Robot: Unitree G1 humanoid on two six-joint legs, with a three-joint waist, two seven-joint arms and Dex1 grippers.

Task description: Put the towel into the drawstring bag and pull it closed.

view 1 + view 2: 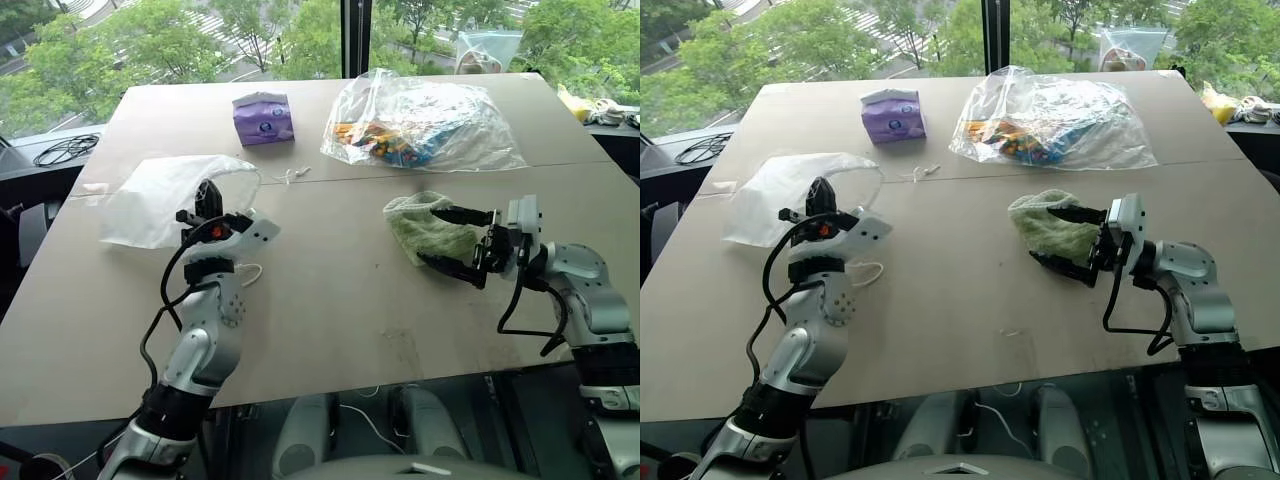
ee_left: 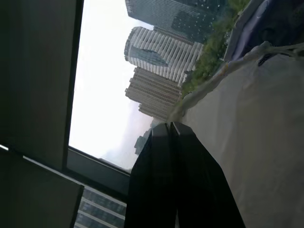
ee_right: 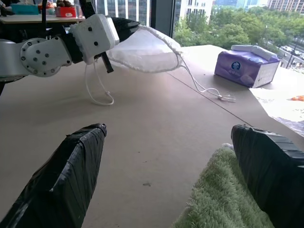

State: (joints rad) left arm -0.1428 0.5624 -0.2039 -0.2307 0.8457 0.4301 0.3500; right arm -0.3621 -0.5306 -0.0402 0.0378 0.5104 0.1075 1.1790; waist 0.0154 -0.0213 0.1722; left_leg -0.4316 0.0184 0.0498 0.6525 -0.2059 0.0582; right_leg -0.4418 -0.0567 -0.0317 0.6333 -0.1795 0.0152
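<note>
The white drawstring bag (image 1: 150, 205) is at the table's left, its near rim lifted off the surface. My left gripper (image 1: 209, 196) points upward and is shut on that rim; the right wrist view shows its fingers (image 3: 124, 26) at the bag's edge. The bag's white cord (image 3: 204, 88) trails across the table, and a loop hangs under the left wrist. The pale green towel (image 1: 420, 232) lies bunched right of centre. My right gripper (image 1: 445, 240) points left, open, one finger on each side of the towel's right edge (image 3: 218, 199).
A purple tissue pack (image 1: 262, 118) stands at the back, left of centre. A clear plastic bag (image 1: 420, 125) of colourful items lies at the back right. A seam crosses the table (image 1: 330, 300). Black cables (image 1: 65, 150) lie off the table's left edge.
</note>
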